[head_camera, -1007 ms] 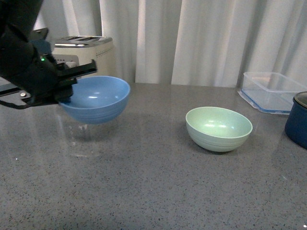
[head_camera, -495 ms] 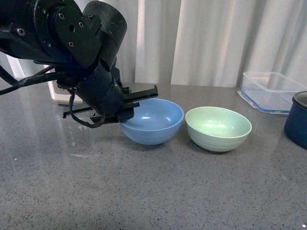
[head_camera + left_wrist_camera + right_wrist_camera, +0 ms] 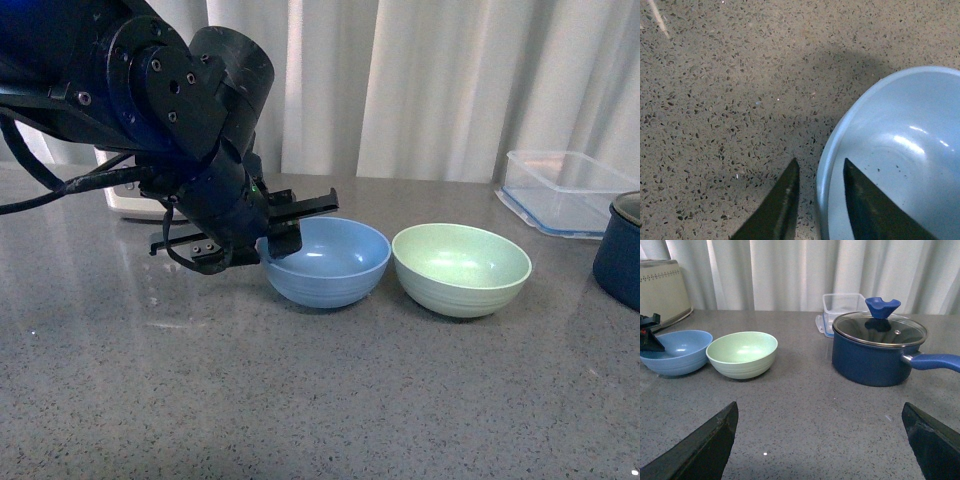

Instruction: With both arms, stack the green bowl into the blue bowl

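Observation:
The blue bowl [image 3: 330, 265] stands on the grey table, its rim touching the green bowl [image 3: 462, 270] on its right. My left gripper [image 3: 290, 228] is at the blue bowl's left rim. In the left wrist view the left gripper [image 3: 820, 161] is open, one finger inside the blue bowl [image 3: 900, 150] and one outside, with the rim between them. My right gripper [image 3: 819, 410] is wide open and empty, low over the table, well away from both bowls. The right wrist view shows the green bowl [image 3: 742, 354] and the blue bowl [image 3: 675, 352] side by side.
A dark navy pot [image 3: 875, 357] with a glass lid stands right of the green bowl and shows at the front view's right edge [image 3: 620, 265]. A clear container [image 3: 560, 185] sits behind it. A cream toaster [image 3: 662, 287] stands at the back left. White curtains hang behind the table.
My left arm carried the blue bowl from the far left to the right and set it against the green bowl. The green bowl shifted slightly right.

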